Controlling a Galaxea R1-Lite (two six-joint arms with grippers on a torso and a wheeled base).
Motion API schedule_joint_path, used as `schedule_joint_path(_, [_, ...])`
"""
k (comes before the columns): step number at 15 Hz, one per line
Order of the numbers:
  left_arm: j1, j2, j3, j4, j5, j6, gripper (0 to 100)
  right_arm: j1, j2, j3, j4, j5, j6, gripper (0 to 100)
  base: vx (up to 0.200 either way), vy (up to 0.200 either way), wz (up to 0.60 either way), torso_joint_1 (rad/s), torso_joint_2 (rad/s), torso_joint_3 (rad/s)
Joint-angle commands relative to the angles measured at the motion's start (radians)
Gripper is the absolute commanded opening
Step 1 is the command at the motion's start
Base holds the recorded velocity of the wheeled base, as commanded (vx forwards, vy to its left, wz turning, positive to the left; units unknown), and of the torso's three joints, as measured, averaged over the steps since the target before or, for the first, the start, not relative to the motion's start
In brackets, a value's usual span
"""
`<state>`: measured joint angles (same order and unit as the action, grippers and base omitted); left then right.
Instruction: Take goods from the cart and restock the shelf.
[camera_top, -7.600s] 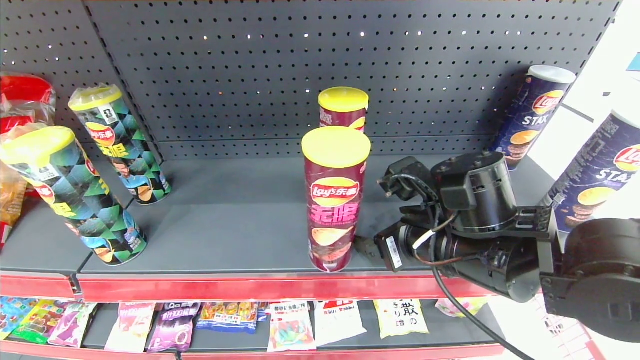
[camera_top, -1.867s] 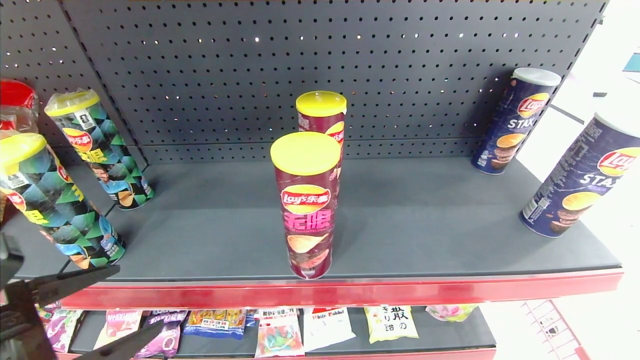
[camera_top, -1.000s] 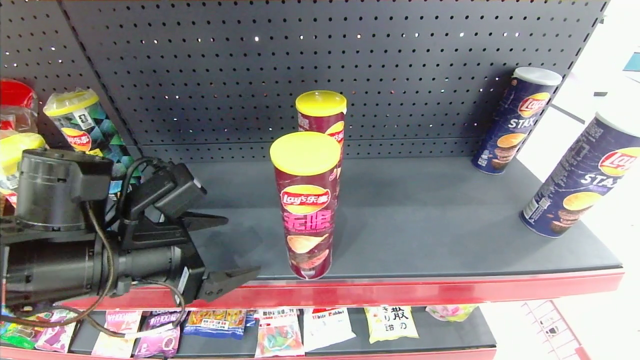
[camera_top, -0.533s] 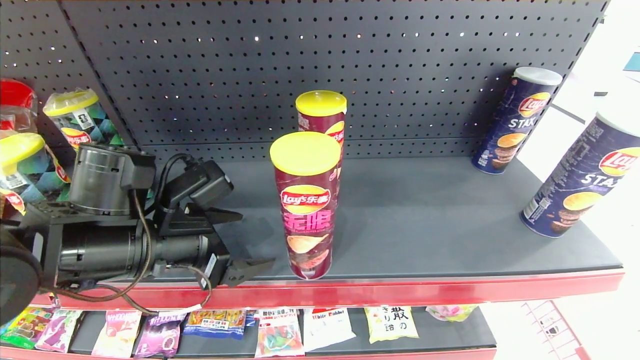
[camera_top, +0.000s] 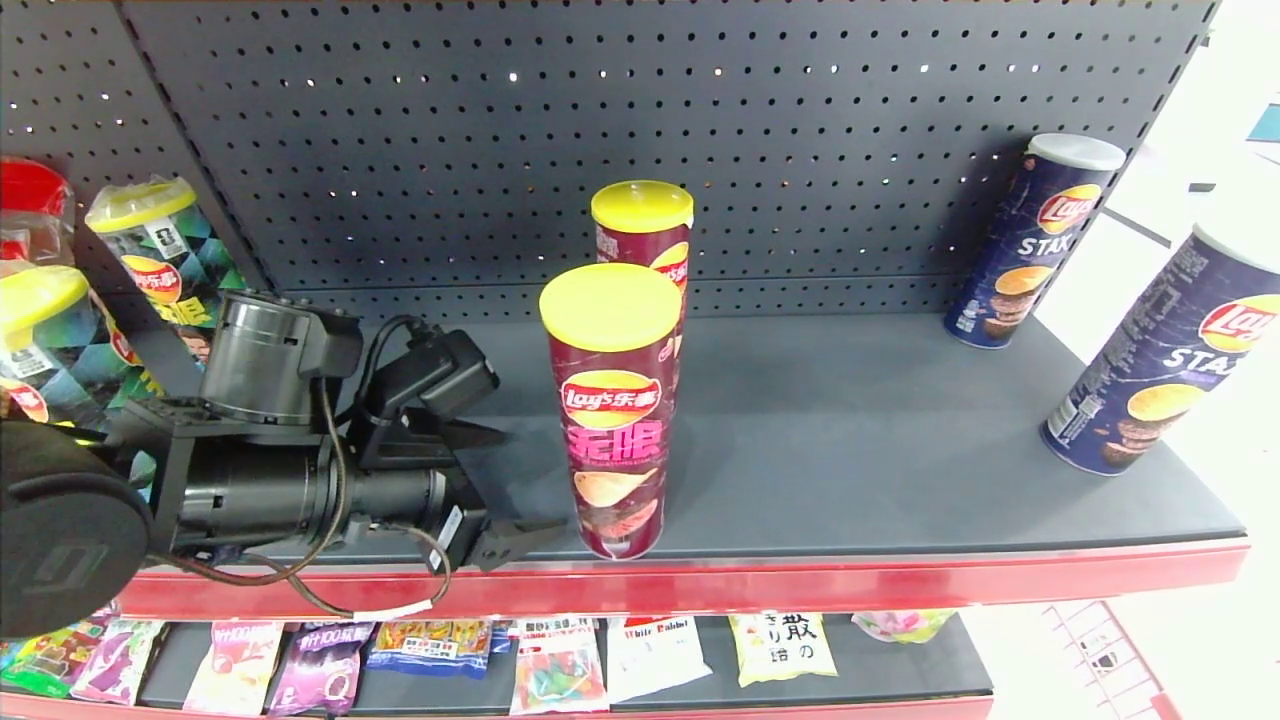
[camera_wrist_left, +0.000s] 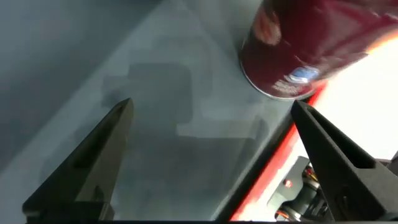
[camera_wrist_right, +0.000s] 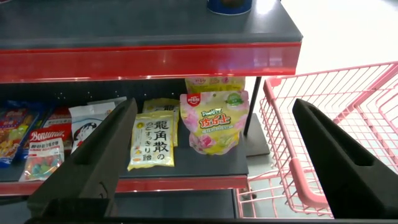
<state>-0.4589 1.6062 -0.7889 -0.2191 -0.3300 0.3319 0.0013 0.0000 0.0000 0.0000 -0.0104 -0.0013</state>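
Left gripper (camera_top: 527, 480) wide open, empty, low over shelf (camera_top: 850, 440) at near edge, just left of front maroon chip can (camera_top: 612, 420), not touching. Second maroon can (camera_top: 642, 225) directly behind, farther back. Right gripper (camera_wrist_right: 214, 155) spread open, empty, facing snack packets (camera_wrist_right: 214, 121) on lower shelf; pink cart (camera_wrist_right: 277, 118) right of packets.

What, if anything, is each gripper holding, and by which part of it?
Nothing is held. The left gripper has its jaws open beside the front maroon can, not around it; the right gripper is open and empty too.
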Motion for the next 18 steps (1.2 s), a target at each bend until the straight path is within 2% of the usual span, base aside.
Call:
schedule_joint_path(1, [-0.006,0.017,-0.012,0.0,0.0,-0.001,100,0.0,0.002,-0.002,0.0,0.0,0.0,100,0.0,0.0,0.0,0.0,0.0,0.0])
schedule_joint_path(14, [-0.029,0.064,-0.084,0.0,0.017,0.001,100,0.0,0.002,0.0,0.0,0.0,0.0,100,0.0,0.0,0.0,0.0,0.0,0.0])
schedule_joint_path(16, [-0.018,-0.006,-0.05,0.004,0.031,-0.001,100,0.0,0.002,0.0,0.0,0.0,0.0,100,0.0,0.0,0.0,0.0,0.0,0.0])
schedule_joint_path(18, [0.036,-0.184,0.065,0.011,0.037,-0.004,100,0.0,0.002,0.0,0.0,0.001,0.0,100,0.0,0.0,0.0,0.0,0.0,0.0])
